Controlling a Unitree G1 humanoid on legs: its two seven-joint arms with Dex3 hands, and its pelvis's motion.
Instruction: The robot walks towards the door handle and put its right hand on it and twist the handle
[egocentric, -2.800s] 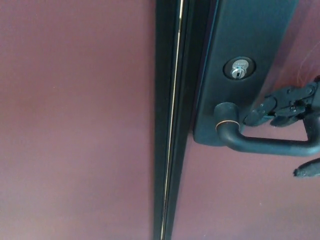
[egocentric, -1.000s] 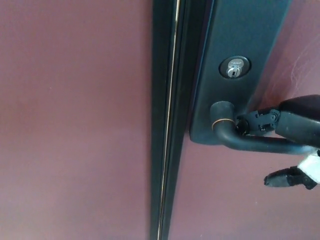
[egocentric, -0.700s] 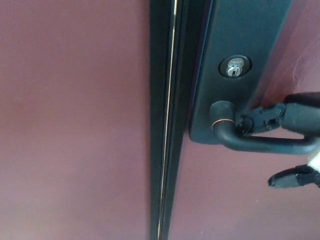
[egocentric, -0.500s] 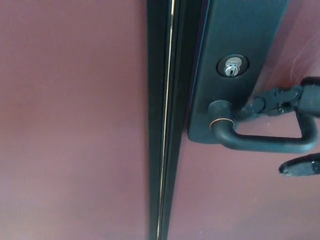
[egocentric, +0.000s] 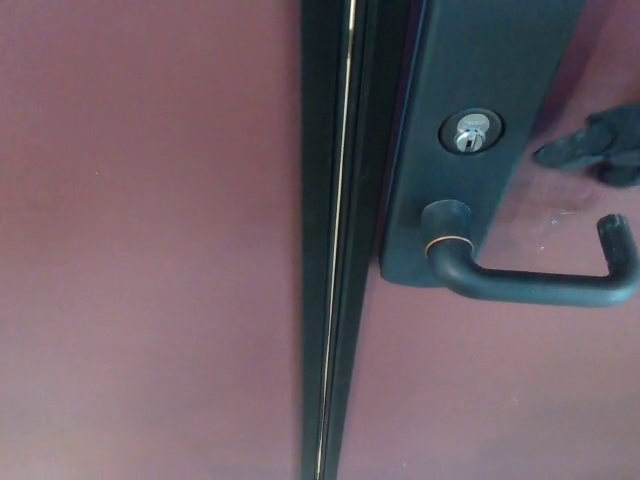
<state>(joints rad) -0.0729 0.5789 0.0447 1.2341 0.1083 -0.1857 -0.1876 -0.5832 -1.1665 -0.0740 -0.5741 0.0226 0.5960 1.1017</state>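
Our right hand (egocentric: 598, 148) is hovering clear of the door handle (egocentric: 530, 282).

We are seeing only a few dark fingers (egocentric: 562, 151) poking in at the right edge, above the handle and apart from it, gripping nothing; how far they are spread we cannot tell. The handle is sticking out rightward from the dark plate (egocentric: 470, 130) on the red door (egocentric: 150, 250), just below the keyhole (egocentric: 471, 133), its tip curling upward.
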